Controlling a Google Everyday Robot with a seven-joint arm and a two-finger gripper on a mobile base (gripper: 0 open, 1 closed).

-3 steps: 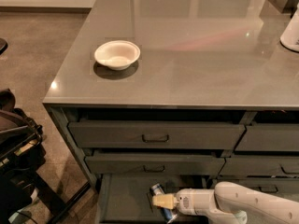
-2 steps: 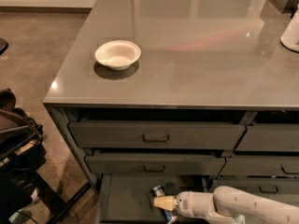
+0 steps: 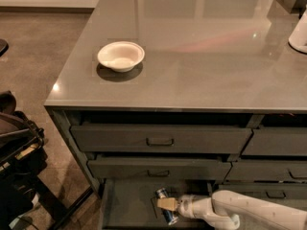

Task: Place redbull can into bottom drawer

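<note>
Nearest, low in the view: my gripper (image 3: 167, 204) reaches in from the right over the open bottom drawer (image 3: 127, 205), its tan tip lying across the middle of the redbull can (image 3: 170, 217). The can is inside the drawer's outline, slanted, blue end toward the cabinet; whether it rests on the floor I cannot tell. Jaws: clamped or apart, I cannot tell. Against a second ago, the gripper has moved lower, taking the can with it. My reading: the carry is over and this is the set-down, with release and withdrawal not yet done. Above, two handled drawers (image 3: 159, 141) closed. Farther, the grey countertop (image 3: 201, 56) with the white bowl (image 3: 121, 55) untouched.
</note>
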